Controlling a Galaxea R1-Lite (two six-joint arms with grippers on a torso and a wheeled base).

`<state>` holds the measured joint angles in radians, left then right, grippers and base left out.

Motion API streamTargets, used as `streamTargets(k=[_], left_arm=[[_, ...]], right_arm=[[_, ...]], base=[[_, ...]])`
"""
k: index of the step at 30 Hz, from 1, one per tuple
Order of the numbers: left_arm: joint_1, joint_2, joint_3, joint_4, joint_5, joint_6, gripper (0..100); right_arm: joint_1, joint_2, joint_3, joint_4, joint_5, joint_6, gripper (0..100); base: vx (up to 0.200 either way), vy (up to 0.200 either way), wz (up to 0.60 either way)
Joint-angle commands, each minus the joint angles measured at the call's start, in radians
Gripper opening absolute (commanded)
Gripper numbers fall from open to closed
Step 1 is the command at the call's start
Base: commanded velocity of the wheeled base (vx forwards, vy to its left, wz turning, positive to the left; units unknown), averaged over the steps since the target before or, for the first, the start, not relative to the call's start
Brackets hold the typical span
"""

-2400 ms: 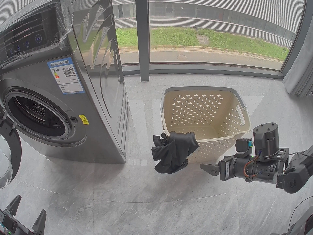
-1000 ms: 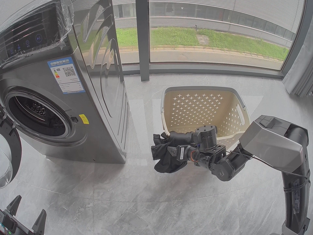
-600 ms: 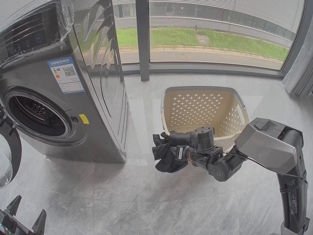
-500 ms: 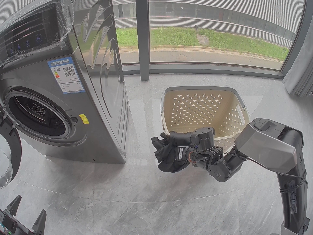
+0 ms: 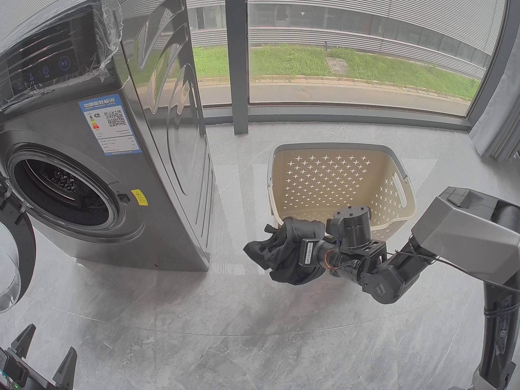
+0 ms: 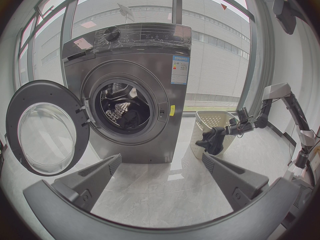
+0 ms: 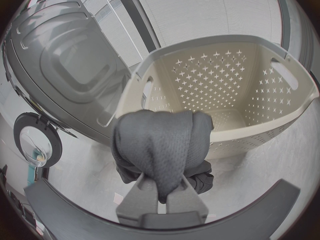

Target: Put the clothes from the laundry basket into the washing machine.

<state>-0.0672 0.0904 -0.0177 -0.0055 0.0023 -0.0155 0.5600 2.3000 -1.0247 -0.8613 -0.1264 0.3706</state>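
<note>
The right gripper (image 7: 165, 191) was clamped on a bunched fold of the dark garment (image 5: 281, 249), held up at the near corner of the laundry basket (image 5: 336, 149). It looked soft, light and floppy, so pinching a thick bunch seemed smart; dangling ends might snag on the washing machine (image 5: 157, 153).

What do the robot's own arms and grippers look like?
The right arm has an angular silver-grey shell, black joints, thin black cables, an orange wire and a white label by the wrist. The right gripper has grey wedge-shaped fingers; the left gripper has dark, pointed triangular fingers.
</note>
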Motion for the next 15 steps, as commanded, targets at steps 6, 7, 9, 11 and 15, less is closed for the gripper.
streamTargets(k=[6, 7, 9, 11, 15], left_arm=[[0.001, 0.002, 0.018, -0.001, 0.001, 0.0, 100], [0.001, 0.002, 0.018, -0.001, -0.001, 0.0, 100], [0.0, 0.002, 0.018, -0.001, -0.001, 0.0, 100], [0.0, 0.002, 0.018, -0.001, -0.001, 0.0, 100], [0.0, 0.002, 0.018, -0.001, -0.001, 0.0, 100]], right_arm=[[0.018, -0.251, 0.15, -0.005, -0.01, -0.013, 0], [0.02, -0.264, 0.158, -0.005, -0.019, -0.015, 0], [0.02, -0.292, 0.169, -0.01, -0.027, -0.015, 0], [0.021, -0.327, 0.178, -0.01, -0.027, -0.016, 0], [0.029, -0.442, 0.218, -0.012, -0.029, -0.019, 0]], base=[[0.0, 0.0, 0.0], [0.0, 0.0, 0.0], [0.0, 0.0, 0.0], [0.0, 0.0, 0.0], [0.0, 0.0, 0.0]])
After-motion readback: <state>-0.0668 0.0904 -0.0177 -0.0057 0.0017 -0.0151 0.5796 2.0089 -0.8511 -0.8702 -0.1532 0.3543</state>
